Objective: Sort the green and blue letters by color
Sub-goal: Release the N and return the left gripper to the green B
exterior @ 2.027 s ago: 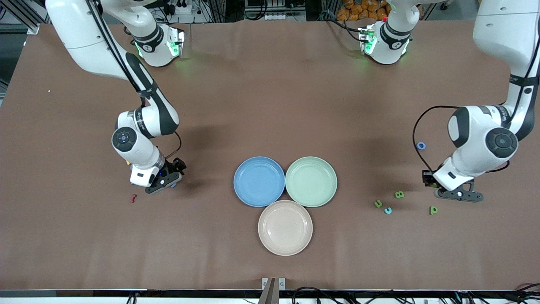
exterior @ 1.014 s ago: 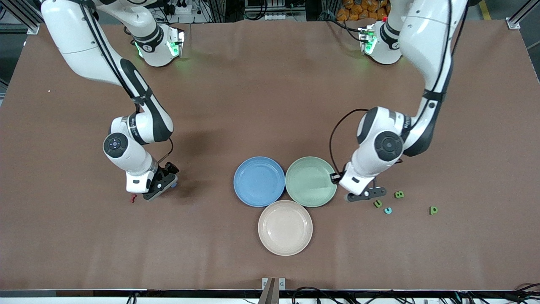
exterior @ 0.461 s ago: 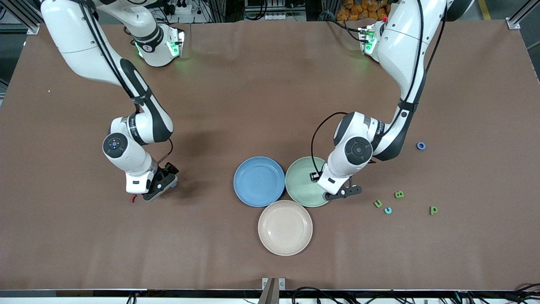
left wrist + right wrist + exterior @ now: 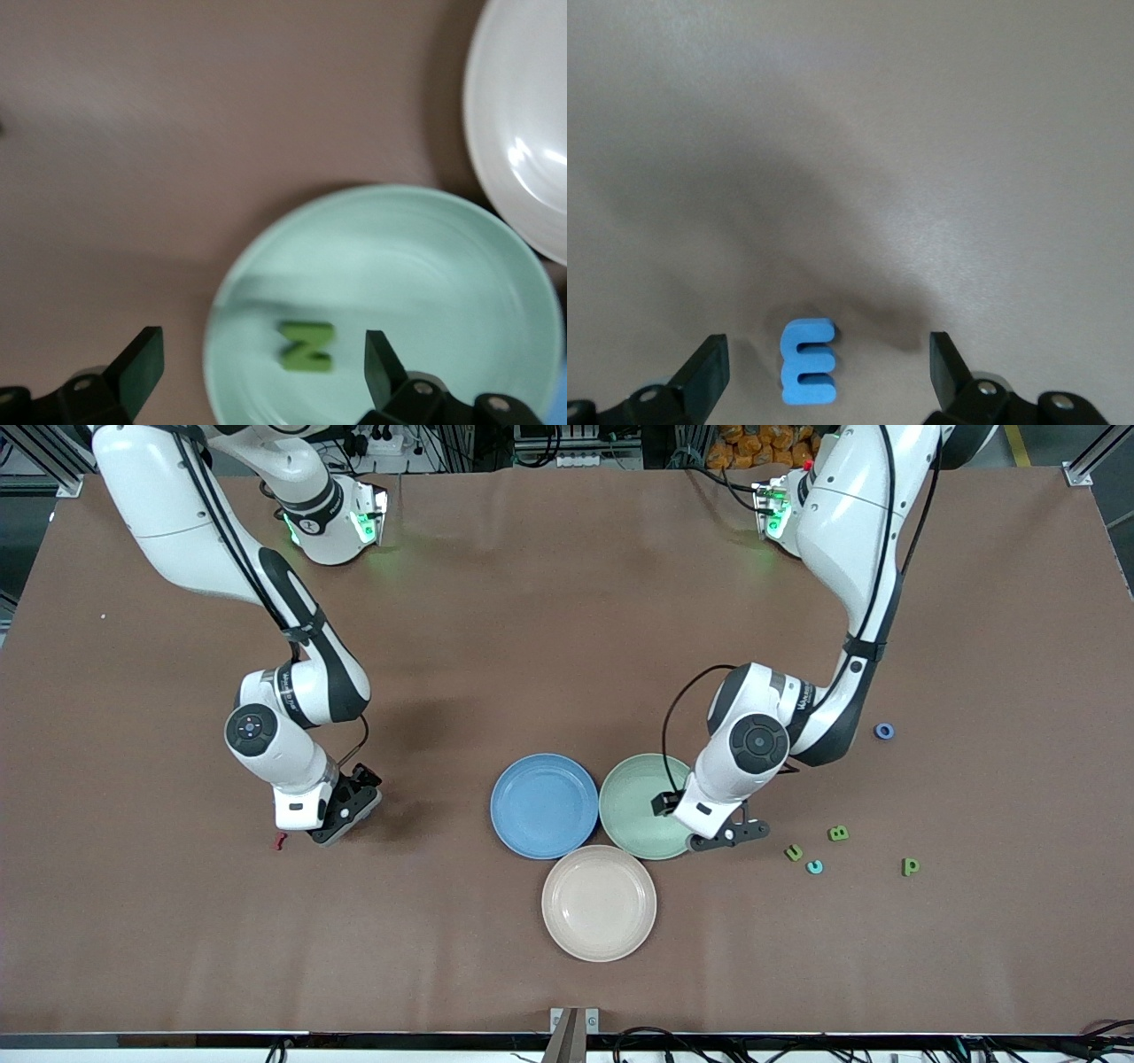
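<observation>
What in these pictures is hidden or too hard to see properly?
- Green N in the green plate: hidden in the front view by the left gripper.
- Blue m: hidden in the front view under the right gripper.
- Dark red piece: too small in the front view to tell its shape.

Glossy smooth green plate [image 4: 461,292]; matt green N [image 4: 306,344]; matt brown tabletop [image 4: 567,620].

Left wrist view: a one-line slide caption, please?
Open left gripper above the green N lying in the green plate.
</observation>
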